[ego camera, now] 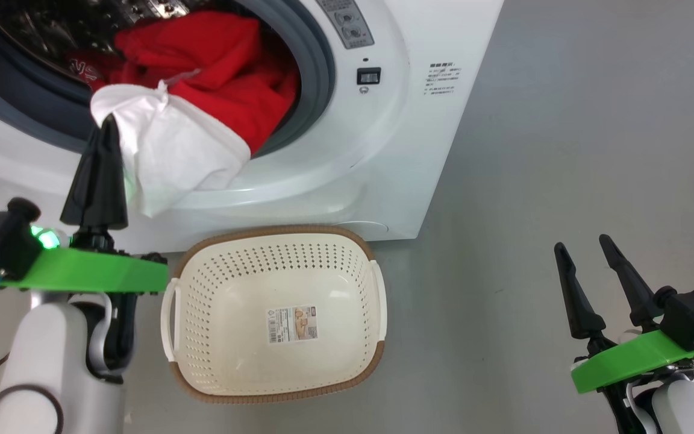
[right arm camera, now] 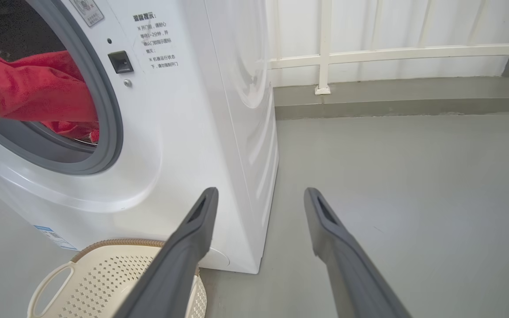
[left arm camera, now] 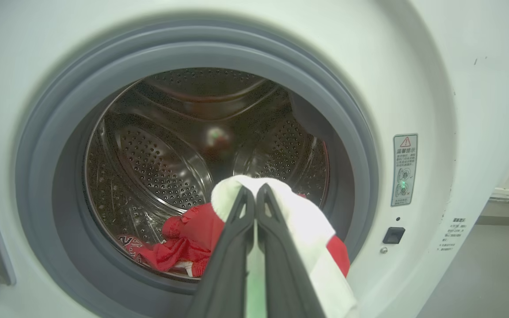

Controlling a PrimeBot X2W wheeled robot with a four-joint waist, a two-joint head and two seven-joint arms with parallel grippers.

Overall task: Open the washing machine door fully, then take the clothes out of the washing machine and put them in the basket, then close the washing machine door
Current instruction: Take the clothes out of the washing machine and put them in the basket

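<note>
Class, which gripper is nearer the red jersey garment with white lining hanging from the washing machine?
Left. The left gripper is shut on the red jersey garment at its white lining; the right gripper hangs open over the grey floor, far aside.

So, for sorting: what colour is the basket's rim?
Brown, woven-look, on the basket; clearest in head view.

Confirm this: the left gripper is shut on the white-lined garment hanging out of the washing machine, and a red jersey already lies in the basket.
Wrong on the basket: the head view shows no garment in it, just its paper label. The left gripper is shut on the white-lined garment hanging out of the washing machine.
</note>
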